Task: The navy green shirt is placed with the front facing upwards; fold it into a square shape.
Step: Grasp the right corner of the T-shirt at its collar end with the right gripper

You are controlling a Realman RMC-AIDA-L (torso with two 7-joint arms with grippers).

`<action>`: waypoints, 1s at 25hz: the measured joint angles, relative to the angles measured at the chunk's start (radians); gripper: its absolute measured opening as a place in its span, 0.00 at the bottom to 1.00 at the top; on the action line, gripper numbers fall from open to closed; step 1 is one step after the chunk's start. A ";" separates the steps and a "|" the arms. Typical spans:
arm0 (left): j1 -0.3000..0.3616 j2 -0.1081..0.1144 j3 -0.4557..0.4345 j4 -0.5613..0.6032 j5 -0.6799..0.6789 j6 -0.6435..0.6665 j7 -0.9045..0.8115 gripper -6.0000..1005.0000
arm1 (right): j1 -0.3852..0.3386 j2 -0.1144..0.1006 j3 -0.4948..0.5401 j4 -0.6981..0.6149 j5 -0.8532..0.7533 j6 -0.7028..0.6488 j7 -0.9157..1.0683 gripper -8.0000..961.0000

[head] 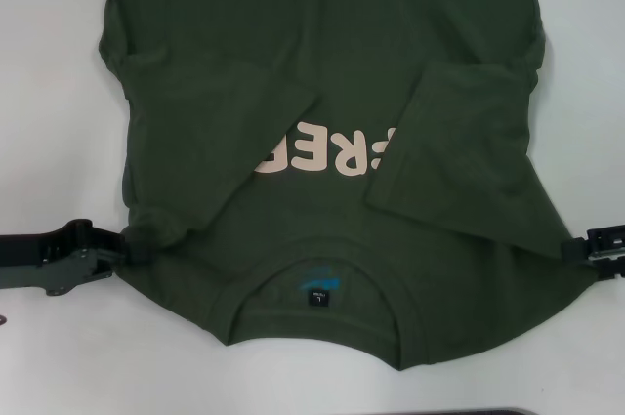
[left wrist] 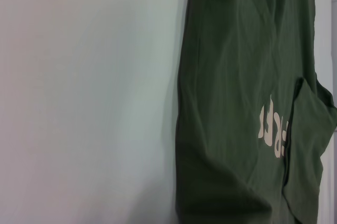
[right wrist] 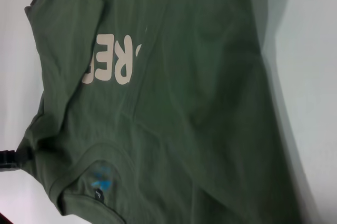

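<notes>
A: Head view first: where does the large dark olive-green cotton short-sleeved shirt (head: 322, 93) lie?

B: Spread on the pale, smooth surface (head: 49, 93), front up, collar nearest the robot, both sleeves folded in over the chest. The sleeves cover part of the cream block letters (head: 322, 148), and a small black neck label (head: 321, 297) sits inside the collar beside a blue mark.

A: And the tools?

B: The left tool (head: 125, 244) is at the shirt's left shoulder edge, low on the surface; the cloth bunches right where the black fingers meet it, so it is clamped on the fabric. The right tool (head: 576, 247) is at the opposite shoulder corner, touching the cloth, but whether it is pinching the fabric I cannot tell.

A: Do the wrist views add anything?

B: The left wrist view shows the shirt's side edge against bare surface, with one folded sleeve over the letters. The right wrist view shows the collar, the blue mark and the letters, and a black tool at the far shoulder edge.
</notes>
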 joint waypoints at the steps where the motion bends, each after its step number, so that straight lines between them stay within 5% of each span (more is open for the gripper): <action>1: 0.000 0.000 0.000 0.000 0.000 0.000 0.000 0.05 | 0.000 0.001 0.000 0.000 0.000 0.000 0.000 0.98; 25: -0.006 -0.003 0.000 -0.002 -0.001 -0.002 0.004 0.05 | 0.017 0.027 0.033 0.012 0.013 0.006 -0.008 0.90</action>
